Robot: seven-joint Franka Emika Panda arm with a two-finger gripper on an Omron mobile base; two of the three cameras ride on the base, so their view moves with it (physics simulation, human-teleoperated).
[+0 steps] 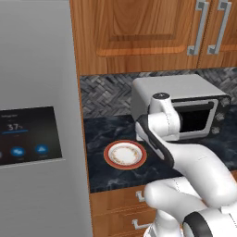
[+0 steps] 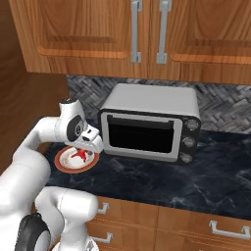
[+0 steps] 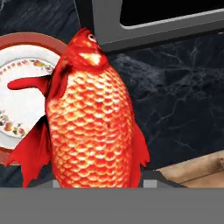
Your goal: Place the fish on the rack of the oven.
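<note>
A red-orange fish (image 3: 92,122) hangs head-away right in front of the hand camera, and my gripper (image 2: 84,149) is shut on it. In the right base view the fish (image 2: 77,156) is a small red shape just above the white plate with the red-brown rim (image 2: 61,164). That plate (image 1: 107,155) lies bare on the dark counter in the left base view. My fingertips show on either side of the fish's body. The wall oven and its rack are out of view.
A silver countertop toaster oven (image 2: 152,122) stands right of the plate, its dark glass door closed. A grey fridge (image 1: 37,139) with a touch panel walls off the left. Wood cabinets (image 2: 147,34) hang overhead, and drawers (image 2: 196,225) sit below the counter edge.
</note>
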